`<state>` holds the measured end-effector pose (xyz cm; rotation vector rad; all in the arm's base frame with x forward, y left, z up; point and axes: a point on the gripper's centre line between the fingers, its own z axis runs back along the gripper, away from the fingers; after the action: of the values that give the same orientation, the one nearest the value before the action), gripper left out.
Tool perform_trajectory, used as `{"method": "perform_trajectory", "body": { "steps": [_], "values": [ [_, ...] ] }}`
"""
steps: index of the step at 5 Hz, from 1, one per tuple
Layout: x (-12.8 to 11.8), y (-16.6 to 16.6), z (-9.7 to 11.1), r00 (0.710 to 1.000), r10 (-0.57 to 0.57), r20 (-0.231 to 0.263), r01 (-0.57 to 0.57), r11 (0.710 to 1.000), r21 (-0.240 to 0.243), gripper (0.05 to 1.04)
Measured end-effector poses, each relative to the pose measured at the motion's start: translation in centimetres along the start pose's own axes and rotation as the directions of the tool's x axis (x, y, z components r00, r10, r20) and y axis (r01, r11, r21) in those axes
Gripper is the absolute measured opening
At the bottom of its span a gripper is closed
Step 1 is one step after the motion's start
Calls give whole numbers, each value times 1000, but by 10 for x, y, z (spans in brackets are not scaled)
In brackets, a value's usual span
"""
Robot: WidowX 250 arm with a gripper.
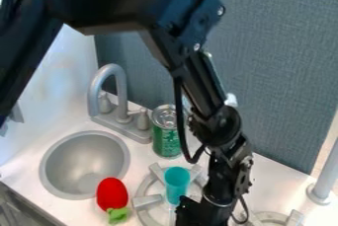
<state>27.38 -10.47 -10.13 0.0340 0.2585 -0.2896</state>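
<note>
Camera view, teal cup (177,183) standing upright, gripper (193,214) beside

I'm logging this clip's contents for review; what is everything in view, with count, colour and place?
Round basin: 1, grey, left
Curved two-handled faucet: 1, grey, behind basin
Metal drinks can: 1, green with silver top, right of faucet
Egg-shaped toy with leafy end: 1, red and green, at basin's front right
Cup-like piece: 1, turquoise, at left burner
Round stove burners: 2, grey, front centre and lower right
Upright post: 1, grey, right edge
Flat counter: 1, white, beneath these
Fabric partition: 1, blue-grey, behind
Jointed robot arm: 1, black, from top
Two-finger gripper: 1, black, bottom edge, beside cup-like piece
</note>
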Motion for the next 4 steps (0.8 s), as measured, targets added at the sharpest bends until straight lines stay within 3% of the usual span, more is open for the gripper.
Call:
{"method": "perform_trajectory", "body": {
  "steps": [1, 2, 3, 4],
  "values": [
    [1, 0, -2, 1000, 8, -6, -8, 1000, -6, 932],
    [0, 1, -3, 1000, 25, -3, -25, 1000, 4, 677],
    [-3, 3, 11, 998, 58, 28, -59, 998, 16, 657],
    [7, -3, 39, 996, 51, 75, -51, 999, -6, 657]
  ]
}}
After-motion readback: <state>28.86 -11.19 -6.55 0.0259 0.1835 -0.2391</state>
